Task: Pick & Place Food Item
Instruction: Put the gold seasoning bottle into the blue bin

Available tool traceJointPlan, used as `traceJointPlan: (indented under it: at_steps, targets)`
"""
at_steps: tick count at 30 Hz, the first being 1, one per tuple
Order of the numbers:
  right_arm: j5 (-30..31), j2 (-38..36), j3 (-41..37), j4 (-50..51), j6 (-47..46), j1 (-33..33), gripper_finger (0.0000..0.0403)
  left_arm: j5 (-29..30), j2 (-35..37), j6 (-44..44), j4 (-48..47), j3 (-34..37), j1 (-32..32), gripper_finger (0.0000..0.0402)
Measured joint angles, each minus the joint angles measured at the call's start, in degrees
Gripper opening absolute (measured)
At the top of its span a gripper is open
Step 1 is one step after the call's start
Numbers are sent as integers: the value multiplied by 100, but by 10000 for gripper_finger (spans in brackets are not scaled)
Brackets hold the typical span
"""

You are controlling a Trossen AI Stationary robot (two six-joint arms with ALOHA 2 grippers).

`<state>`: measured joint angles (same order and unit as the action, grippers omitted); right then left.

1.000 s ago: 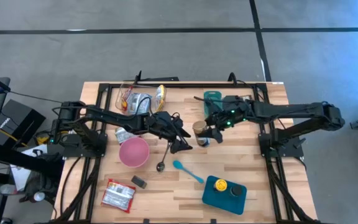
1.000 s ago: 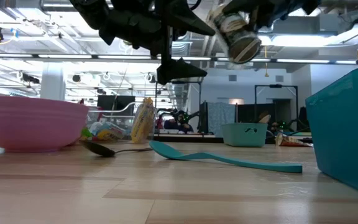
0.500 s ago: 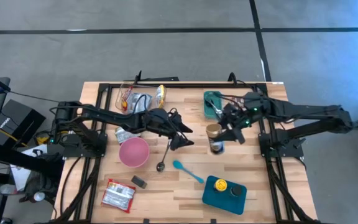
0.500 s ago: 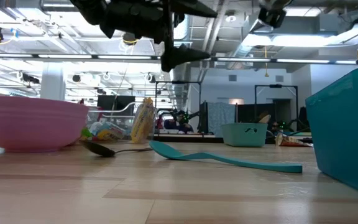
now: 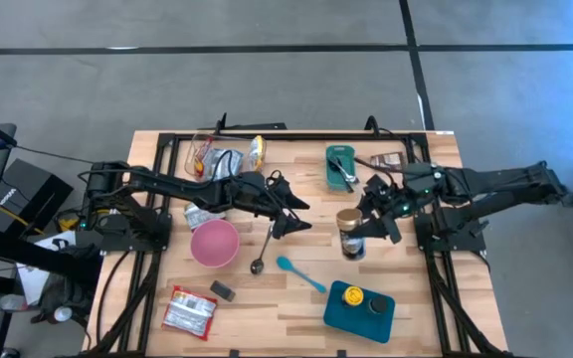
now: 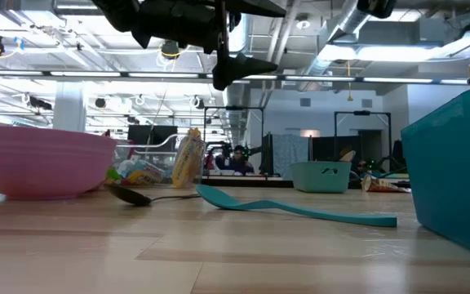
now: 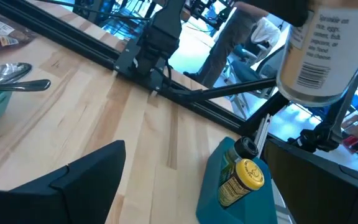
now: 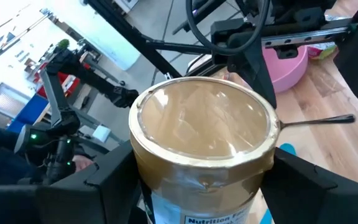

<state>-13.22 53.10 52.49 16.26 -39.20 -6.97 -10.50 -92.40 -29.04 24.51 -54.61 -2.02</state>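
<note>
A jar (image 5: 349,234) with a gold foil top and a printed label hangs above the table's middle right, with my right gripper (image 5: 370,225) shut on it. The right wrist view looks down on its top (image 8: 204,127); the left wrist view shows it (image 7: 327,50) high over the wood. My left gripper (image 5: 291,219) stands open above the metal spoon (image 5: 264,249), right of the pink bowl (image 5: 214,242), with nothing between its fingers (image 7: 79,180). My right gripper pinches the jar's side wall just below the foil top (image 8: 146,177) between its two fingers (image 8: 107,183), one on either side. The fingers come about level from the table's right side. The jar is nearly upright and lifted clear of the table.
A teal spatula (image 5: 301,273) lies near the middle. A teal tray (image 5: 344,316) with a yellow bottle sits at the near right. A teal bin (image 5: 340,166) and a clear container of packets (image 5: 222,157) stand at the far side. A snack packet (image 5: 189,311) lies near left.
My right gripper has carried the jar toward the table's right and near edges and upward; the jar has risen out of the low view and stands more upright than before. My left gripper has risen a little and stays open.
</note>
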Motion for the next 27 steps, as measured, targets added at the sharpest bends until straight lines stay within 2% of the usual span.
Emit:
traceJointPlan:
  at_steps: [11, 17, 27]
  targets:
    - [1027, 3, 0, -1, -583, -608, 272, -2, -2, 2, -2, 0, 0, 379]
    - [1284, 9, 0, 3, -928, -919, 272, -2, -7, 2, -2, 0, 0, 379]
    - [1674, 11, 4, 372, -793, -1879, 272, -4, -7, 2, -2, 0, 0, 379]
